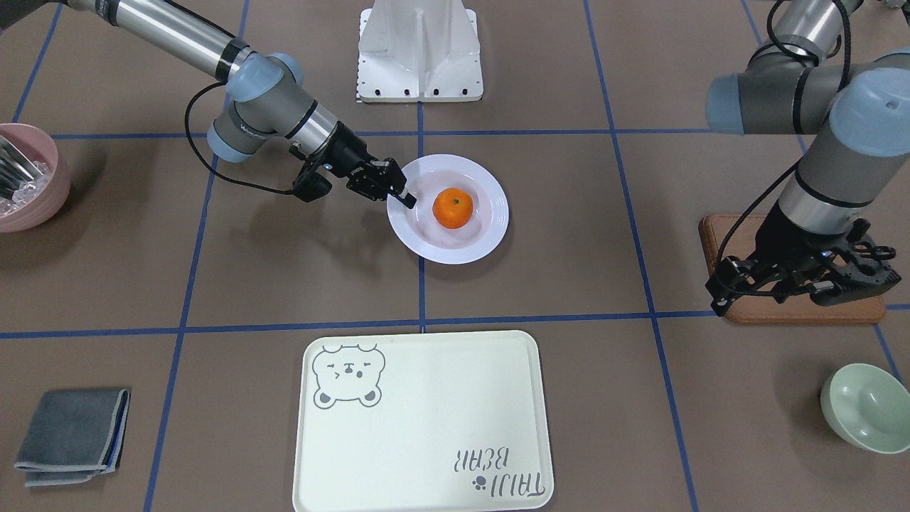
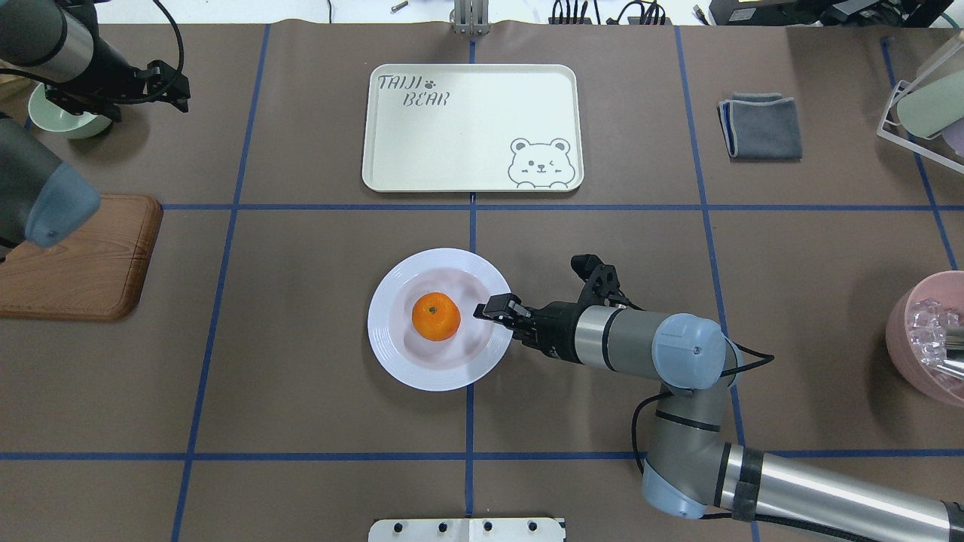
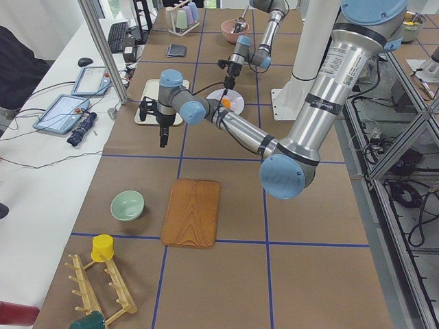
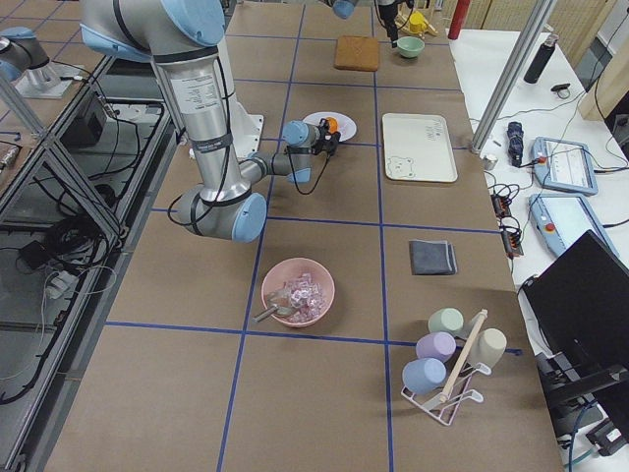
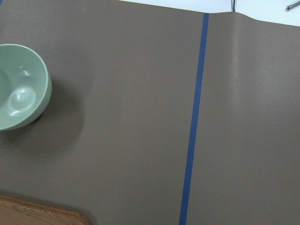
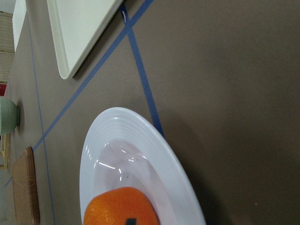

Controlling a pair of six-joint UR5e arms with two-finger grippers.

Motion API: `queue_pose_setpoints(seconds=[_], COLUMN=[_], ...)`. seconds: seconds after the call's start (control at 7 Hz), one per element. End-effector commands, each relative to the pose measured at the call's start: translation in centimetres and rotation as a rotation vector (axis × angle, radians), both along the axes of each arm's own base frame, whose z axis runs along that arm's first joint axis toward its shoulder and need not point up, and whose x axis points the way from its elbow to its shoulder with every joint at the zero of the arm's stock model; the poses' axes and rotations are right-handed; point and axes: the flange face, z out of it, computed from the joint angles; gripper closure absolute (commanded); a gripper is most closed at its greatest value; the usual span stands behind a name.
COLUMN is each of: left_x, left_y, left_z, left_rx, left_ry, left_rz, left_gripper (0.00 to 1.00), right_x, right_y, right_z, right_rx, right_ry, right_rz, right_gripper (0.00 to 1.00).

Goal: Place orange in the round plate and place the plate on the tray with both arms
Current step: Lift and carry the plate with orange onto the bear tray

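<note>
**Fingers (image 1: 407, 200) at the plate's rim, orange already in**

The fingers of the right gripper (image 2: 491, 309) reach slanting down over the rim of the round plate (image 2: 392, 354) on its right side. We cannot tell whether they have closed on that rim or not, because the two are stacked one over the other in every view. The left gripper (image 1: 880, 268) hangs near the table's (image 2: 301, 376) left end, over the gap between the green bowl (image 2: 64, 124) and the wooden board (image 2: 83, 263). Its fingers look spread and hold nothing.

The orange (image 2: 436, 316) sits in the well of the plate, a little left of its centre and apart from the fingers. We judge the first half of the task done. The plate stands near the middle of the table, flat on it. The tray (image 2: 467, 135) lies toward the far edge, across one blue line from the plate, with nothing on it.

The carry is left. The task calls for both arms, and only the right one is at the plate. We expect the right gripper will lift the plate alone while the left stays where it is. A one-sided pull could tip the plate and roll the orange out.
</note>
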Motion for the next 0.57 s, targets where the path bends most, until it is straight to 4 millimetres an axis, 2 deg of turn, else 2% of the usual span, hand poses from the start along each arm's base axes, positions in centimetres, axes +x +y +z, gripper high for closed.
queue_pose_setpoints(seconds=[0.0, 0.29, 0.43], left_x=[0.0, 0.0, -0.1], left_y=[0.0, 0.0, 0.0], left_z=[-0.1, 0.0, 0.1], left_rx=[0.002, 0.0, 0.0], left_ry=[0.0, -0.001, -0.002], left_rz=[-0.001, -0.001, -0.002], left_gripper=[0.01, 0.01, 0.01], right_x=[0.4, 0.3, 1.0], right_y=[-0.1, -0.9, -2.2], right_z=[-0.8, -3.5, -4.6], right_rx=[0.012, 0.02, 0.026], right_ry=[-0.041, -0.086, -0.102], right_rz=[0.024, 0.066, 0.092], right_gripper=[1.0, 1.0, 1.0])
